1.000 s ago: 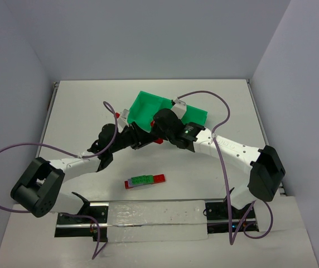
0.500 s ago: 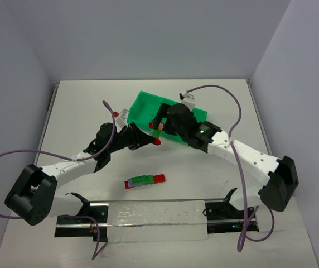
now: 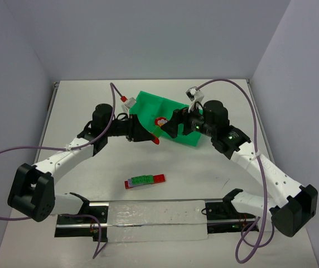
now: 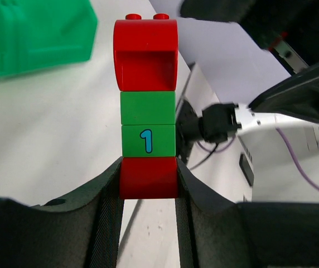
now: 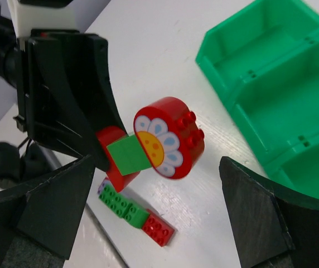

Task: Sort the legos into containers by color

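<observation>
Above white table (image 3: 81, 100) — left fingers (image 4: 109, 215) tight around red-green stack (image 4: 147, 106)

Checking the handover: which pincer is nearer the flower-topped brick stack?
Left. The left pincer is shut on the stack's red end brick. The right pincer is open, facing the flower end and not touching it.

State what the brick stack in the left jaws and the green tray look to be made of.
The brick stack: likely hard moulded plastic, smooth and slightly glossy; crisp edges, soft highlights, printed numeral. The green tray: apparently moulded plastic too, semi-gloss; one uniform colour, rounded rims, sheen on walls.
</observation>
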